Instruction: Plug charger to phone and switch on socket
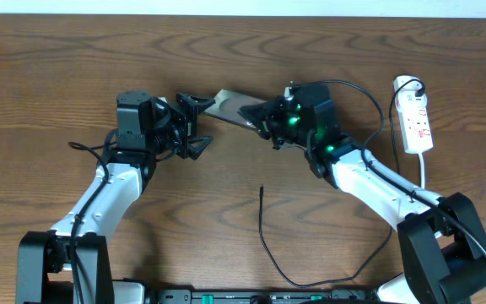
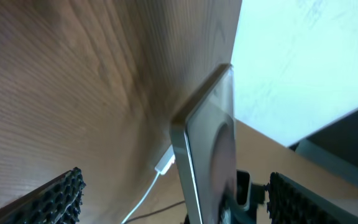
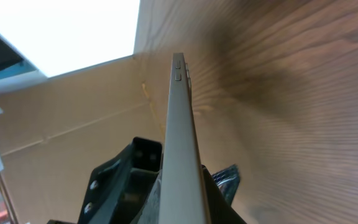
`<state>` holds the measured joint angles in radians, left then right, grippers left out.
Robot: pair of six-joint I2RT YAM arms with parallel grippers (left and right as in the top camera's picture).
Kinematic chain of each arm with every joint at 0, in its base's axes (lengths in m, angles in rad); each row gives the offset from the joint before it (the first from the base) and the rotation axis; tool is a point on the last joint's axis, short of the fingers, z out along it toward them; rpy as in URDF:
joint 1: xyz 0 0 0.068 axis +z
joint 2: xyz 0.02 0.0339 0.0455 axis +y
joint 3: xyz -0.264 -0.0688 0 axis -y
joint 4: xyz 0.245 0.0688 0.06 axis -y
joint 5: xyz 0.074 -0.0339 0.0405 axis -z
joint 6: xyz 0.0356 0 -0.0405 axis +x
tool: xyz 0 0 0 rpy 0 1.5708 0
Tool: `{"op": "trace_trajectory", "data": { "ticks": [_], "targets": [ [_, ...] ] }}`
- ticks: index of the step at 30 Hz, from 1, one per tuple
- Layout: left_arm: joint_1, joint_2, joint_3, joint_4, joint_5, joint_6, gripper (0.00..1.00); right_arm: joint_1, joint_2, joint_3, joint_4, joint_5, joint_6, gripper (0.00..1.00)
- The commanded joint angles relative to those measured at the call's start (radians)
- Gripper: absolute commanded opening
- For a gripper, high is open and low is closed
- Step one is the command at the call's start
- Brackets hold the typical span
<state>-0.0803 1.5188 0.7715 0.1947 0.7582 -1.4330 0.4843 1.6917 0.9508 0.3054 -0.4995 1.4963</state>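
Phone [image 1: 230,103] is up off the table [image 1: 57,67] and tilted, broad face up, gripped near one end by my right gripper [image 1: 266,118]. The right wrist view shows it edge-on, pinched between the fingers [image 3: 120,180]. My left gripper [image 1: 201,125] is spread wide at the phone's free end. From its wrist camera the phone's edge stands between the two pads [image 2: 64,196], apparently touching neither.

The charger [image 1: 262,224] lies on the table nearer to me, its plug tip pointing up toward the phone and well apart from both grippers. The socket [image 1: 416,118] sits far out to the right.

I judge this as the presenting step, with the phone not plugged in yet. Next, my left arm should either clamp the phone to steady it or drop to the plug tip. I cannot see the phone's port, so lining up the tip will need care.
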Motion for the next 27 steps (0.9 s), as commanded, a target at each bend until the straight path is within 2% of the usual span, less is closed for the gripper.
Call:
{"op": "trace_trajectory", "data": {
  "ticks": [1, 12, 19, 27],
  "targets": [
    [0.002, 0.01, -0.01, 0.006, -0.066, -0.005, 0.91, 0.024, -0.005, 0.011, 0.041, 0.019, 0.019, 0.01],
    [0.002, 0.011, -0.017, 0.015, -0.15, -0.002, 0.91, 0.092, -0.005, 0.011, 0.058, 0.071, 0.034, 0.01],
    [0.002, 0.013, -0.017, 0.085, -0.172, -0.018, 0.9, 0.125, -0.005, 0.011, 0.058, 0.088, 0.229, 0.01],
    [0.002, 0.013, -0.018, 0.084, -0.173, -0.04, 0.9, 0.134, -0.005, 0.011, 0.057, 0.089, 0.289, 0.01]
  ]
}}
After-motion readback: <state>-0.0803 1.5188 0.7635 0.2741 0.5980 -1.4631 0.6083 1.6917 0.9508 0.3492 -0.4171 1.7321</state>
